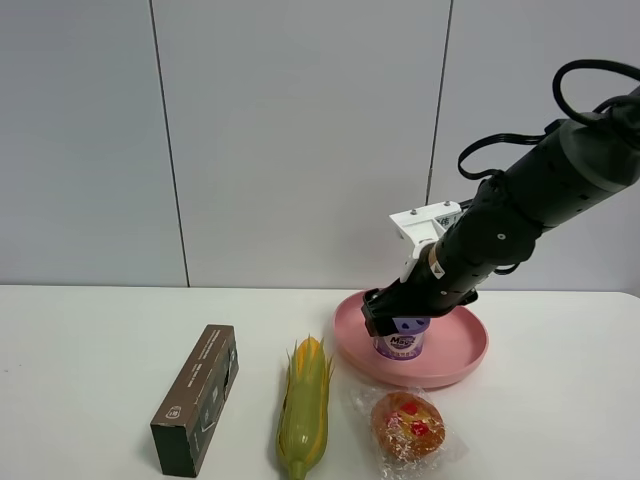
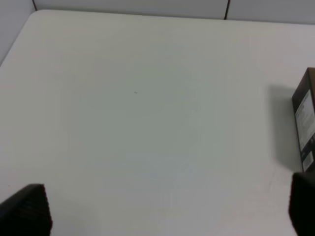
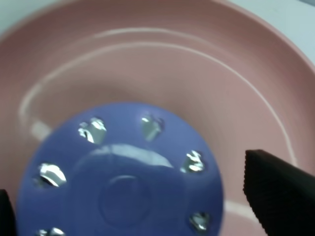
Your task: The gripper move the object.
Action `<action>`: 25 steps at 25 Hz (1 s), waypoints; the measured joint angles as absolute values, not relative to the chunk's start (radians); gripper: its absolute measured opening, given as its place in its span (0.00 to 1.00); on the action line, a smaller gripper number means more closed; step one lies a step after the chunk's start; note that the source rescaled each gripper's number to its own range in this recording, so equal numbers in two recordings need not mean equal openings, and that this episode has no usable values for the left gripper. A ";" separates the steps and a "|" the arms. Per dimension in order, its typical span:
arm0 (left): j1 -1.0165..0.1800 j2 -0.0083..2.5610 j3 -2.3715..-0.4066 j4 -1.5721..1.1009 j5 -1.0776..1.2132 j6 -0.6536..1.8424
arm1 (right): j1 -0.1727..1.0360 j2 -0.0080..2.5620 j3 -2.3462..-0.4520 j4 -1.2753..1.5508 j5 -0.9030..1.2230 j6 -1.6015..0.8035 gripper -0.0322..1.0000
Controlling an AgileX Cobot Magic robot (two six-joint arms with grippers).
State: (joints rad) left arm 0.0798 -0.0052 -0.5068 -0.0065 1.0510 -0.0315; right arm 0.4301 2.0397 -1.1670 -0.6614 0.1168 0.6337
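The small white tub point(image 1: 401, 343) with a purple label stands in the pink plate point(image 1: 460, 350) at the right of the table. My right gripper point(image 1: 398, 318) hangs right over the tub, its fingers on either side of the top. In the right wrist view the purple perforated lid point(image 3: 120, 172) fills the middle over the plate point(image 3: 147, 64). One black finger point(image 3: 275, 191) stands a little apart from the lid's edge, so the jaws are open around the tub. My left gripper point(image 2: 162, 211) is open and empty over bare table, out of the exterior high view.
A dark oblong box point(image 1: 197, 396) lies at the front left and also shows in the left wrist view point(image 2: 306, 128). A corn cob point(image 1: 305, 405) lies in the front middle. A wrapped muffin point(image 1: 408, 425) sits in front of the plate.
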 joint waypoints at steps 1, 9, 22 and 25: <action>0.080 -0.005 -0.507 -0.006 1.051 -0.031 | 0.430 2.028 -1.167 -0.659 0.136 0.634 0.99; 0.080 -0.005 -0.507 -0.006 1.051 -0.031 | 0.430 1.780 -1.167 -0.658 0.376 0.595 1.00; 0.080 -0.005 -0.507 -0.006 1.051 -0.031 | 0.430 1.174 -1.167 -0.560 0.795 0.368 1.00; 0.080 -0.005 -0.507 -0.007 1.051 -0.031 | 0.430 1.073 -1.167 -0.507 0.950 0.221 1.00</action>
State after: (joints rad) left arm 0.0798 -0.0052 -0.5068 -0.0074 1.0510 -0.0315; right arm 0.4301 1.0731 -1.1670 -0.5068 0.9497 0.2212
